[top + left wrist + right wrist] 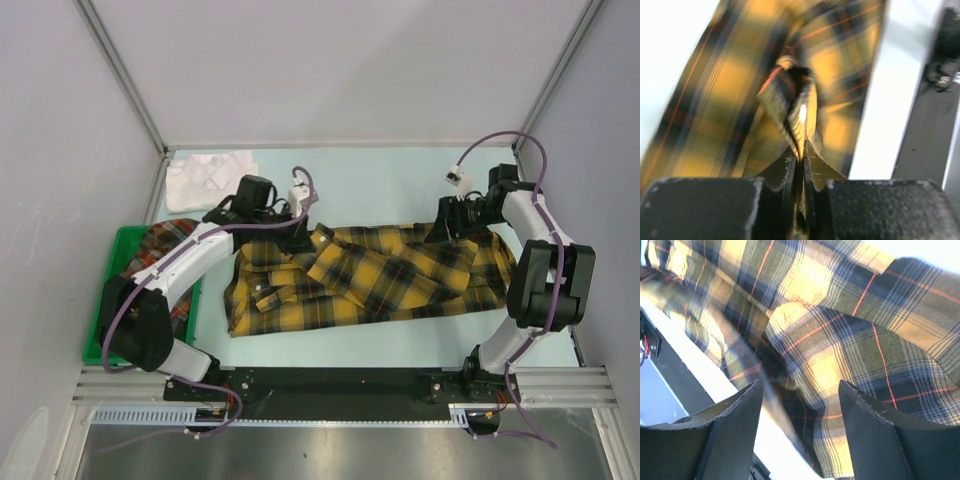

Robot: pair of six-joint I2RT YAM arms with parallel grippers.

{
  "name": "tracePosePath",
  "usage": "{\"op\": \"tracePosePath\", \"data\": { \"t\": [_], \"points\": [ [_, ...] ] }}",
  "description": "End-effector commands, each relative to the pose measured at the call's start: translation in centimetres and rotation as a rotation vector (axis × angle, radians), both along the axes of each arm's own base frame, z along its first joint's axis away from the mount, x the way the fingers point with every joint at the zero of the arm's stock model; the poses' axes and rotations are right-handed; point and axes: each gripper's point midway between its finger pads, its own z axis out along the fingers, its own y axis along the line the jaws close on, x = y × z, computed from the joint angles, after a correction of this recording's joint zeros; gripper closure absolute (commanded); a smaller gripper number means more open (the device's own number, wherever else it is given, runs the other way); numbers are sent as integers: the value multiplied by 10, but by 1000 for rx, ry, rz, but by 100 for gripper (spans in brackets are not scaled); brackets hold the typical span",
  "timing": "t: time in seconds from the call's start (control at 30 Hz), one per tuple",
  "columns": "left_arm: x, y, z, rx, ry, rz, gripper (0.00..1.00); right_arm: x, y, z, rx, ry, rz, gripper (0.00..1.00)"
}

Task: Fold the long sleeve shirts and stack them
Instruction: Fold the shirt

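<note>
1. The pale blue-green table [380, 180] fills the middle of the top view, walled by grey panels on the left, right and far sides.
2. The yellow-and-black plaid shirt [380, 280] lies spread across the centre of the table, running from left of centre to the right. Its surface is creased, and a collar or flap is turned over near its upper left part. It lies close to the other two shirts.
3. The right arm [540, 270] rises from the lower right of the top view and bends back toward the shirt's upper right edge.
4. The left arm [190, 260] rises from the lower left, crosses above the bin and reaches to the shirt's upper left edge.
5. The green plastic bin [98, 330] sits at the left edge of the table, partly hidden under the left arm.
6. The red-orange plaid shirt [165, 240] lies bunched in the upper part of the bin.
7. The white shirt [210, 178] lies folded flat in the upper left corner of the table, beyond the bin.
8. The left gripper [801, 160] is pinched tight on a raised fold of the yellow plaid cloth, which stands up between its closed fingers in the left wrist view.
9. The right gripper [800, 390] has its fingers spread wide. In the right wrist view the yellow plaid cloth shows between and beyond them, and I cannot tell whether they touch it.
</note>
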Motion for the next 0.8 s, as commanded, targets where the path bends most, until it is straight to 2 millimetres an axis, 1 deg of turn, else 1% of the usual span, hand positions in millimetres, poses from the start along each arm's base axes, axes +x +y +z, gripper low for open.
{"op": "tracePosePath", "data": {
  "t": [0.0,0.07,0.1,0.17,0.2,0.27,0.33,0.4,0.43,0.5,0.6,0.67,0.73,0.77],
  "points": [
    [13,40,-32,-3,84,112,87,-15,-7,-11,-3,117,21,31],
    [15,54,-46,20,100,138,87,-17,-10,-12,-14,128,32,29],
    [16,65,-55,33,124,169,86,-19,-12,-14,-27,132,40,28],
    [16,73,-68,45,178,194,87,-21,-15,-18,-48,140,51,28],
    [17,81,-74,42,199,216,87,-22,-17,-20,-65,145,56,28],
    [18,89,-82,49,229,248,89,-20,-20,-21,-79,142,62,30],
    [17,94,-90,54,252,261,89,-16,-22,-19,-93,134,64,30],
    [19,95,-90,46,256,260,82,-14,-24,-19,-104,134,63,30],
    [20,95,-90,45,255,258,70,-12,-24,-18,-106,130,60,30],
    [27,93,-88,39,238,249,57,-10,-26,-17,-116,128,63,30],
    [37,90,-93,40,267,247,52,-10,-26,-19,-124,141,60,31],
    [42,88,-98,39,295,248,51,-10,-25,-18,-129,141,61,31],
    [48,85,-99,31,312,249,50,-11,-26,-21,-139,152,60,31],
    [49,84,-107,34,347,256,50,-12,-25,-22,-138,154,61,31]
  ]
}}
